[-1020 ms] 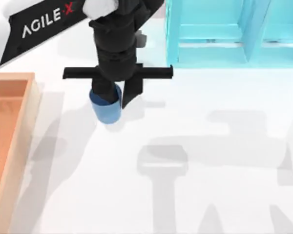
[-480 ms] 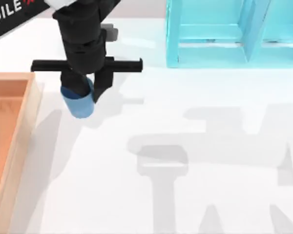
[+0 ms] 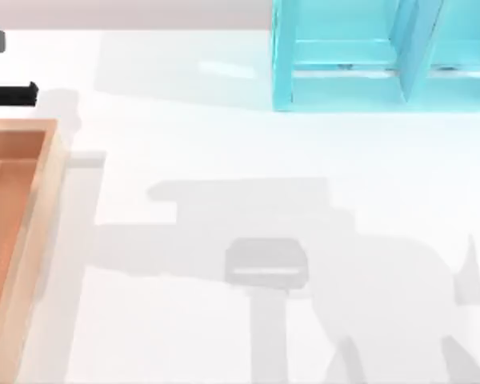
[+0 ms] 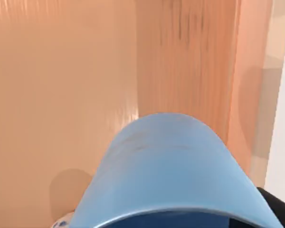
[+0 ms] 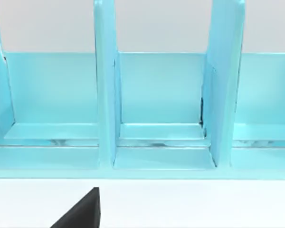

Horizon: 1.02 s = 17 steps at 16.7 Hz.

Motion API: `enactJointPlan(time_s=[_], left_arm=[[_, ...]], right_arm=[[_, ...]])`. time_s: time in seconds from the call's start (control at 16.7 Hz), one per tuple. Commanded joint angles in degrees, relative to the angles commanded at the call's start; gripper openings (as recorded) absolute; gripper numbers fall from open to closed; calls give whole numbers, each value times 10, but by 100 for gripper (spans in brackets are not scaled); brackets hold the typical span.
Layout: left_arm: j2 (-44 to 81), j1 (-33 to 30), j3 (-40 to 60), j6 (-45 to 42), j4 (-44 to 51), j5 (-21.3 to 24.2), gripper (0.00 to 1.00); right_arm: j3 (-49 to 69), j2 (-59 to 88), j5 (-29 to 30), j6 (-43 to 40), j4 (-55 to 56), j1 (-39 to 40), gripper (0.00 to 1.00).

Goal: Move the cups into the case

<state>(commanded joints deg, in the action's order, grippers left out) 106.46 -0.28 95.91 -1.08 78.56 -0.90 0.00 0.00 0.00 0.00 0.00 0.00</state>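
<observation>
Real tabletop (image 3: 248,144), bright overexposed look

Blue cup (image 4: 166,166): I see its plain tapered wall close to the lens, dark blue mouth at the frame's lower edge, hanging over the case floor.
Case (image 4: 57,85): orange-brown wooden floor under the cup, with a lighter wood rim (image 4: 249,80) running along one side.
Patterned cup (image 4: 61,223): I make out only a small white-and-blue sliver beside the blue cup, with a round shadow near it.
Left gripper: a dark corner (image 4: 280,209) beside the cup; I cannot read its fingers.
</observation>
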Motion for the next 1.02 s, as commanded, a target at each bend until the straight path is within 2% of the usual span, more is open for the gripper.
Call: enactJointPlan(time_s=[0.18, 0.3, 0.66, 1.02], left_arm=[[-47, 74, -45, -74, 1, -3, 0], [-66, 94, -63, -94, 2, -5, 0], [-64, 96, -71, -95, -7, -6, 0], [-57, 112, -165, -109, -113, -4, 0]], right_arm=[[0, 0, 0, 0, 0, 0, 100], [0, 0, 0, 0, 0, 0, 100], [0, 0, 0, 0, 0, 0, 100], [0, 0, 0, 0, 0, 0, 100]])
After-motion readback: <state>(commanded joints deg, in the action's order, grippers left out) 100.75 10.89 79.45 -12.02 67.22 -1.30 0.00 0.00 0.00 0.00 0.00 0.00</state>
